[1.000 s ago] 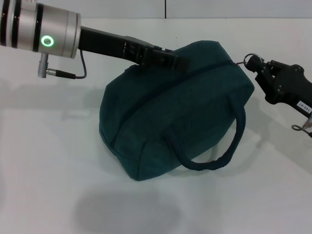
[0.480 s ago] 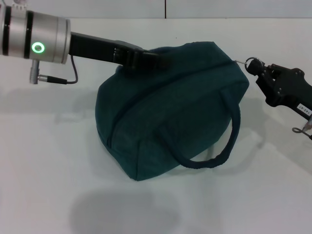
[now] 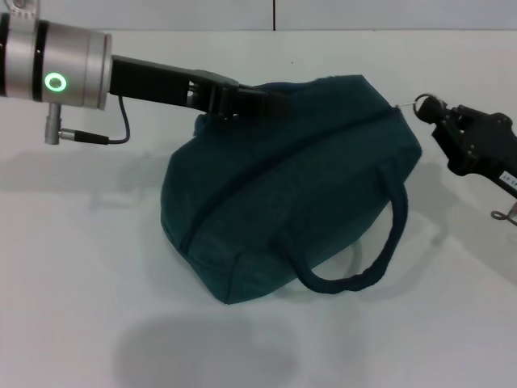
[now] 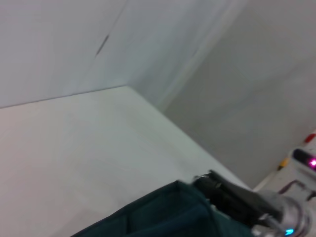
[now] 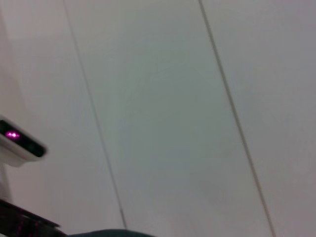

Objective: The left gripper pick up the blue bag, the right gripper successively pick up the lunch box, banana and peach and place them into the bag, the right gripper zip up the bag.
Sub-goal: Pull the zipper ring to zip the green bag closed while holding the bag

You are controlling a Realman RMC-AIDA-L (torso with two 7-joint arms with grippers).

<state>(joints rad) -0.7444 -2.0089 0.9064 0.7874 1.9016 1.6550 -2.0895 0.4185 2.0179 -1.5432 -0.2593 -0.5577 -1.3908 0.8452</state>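
You have the blue bag (image 3: 291, 182) resting tilted on the table (image 3: 81, 283), the left gripper (image 3: 242, 99) clamped on its upper left edge to steady it while the right gripper (image 3: 432, 109), at its right end, pinches the zipper ring (image 3: 422, 102), apparently zipping.

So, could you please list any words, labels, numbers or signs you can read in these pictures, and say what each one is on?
None can be read.
A small white label sits on the right gripper, at the edge of the head view, but its print is too small to read.
The blue bag and the left gripper show no text.
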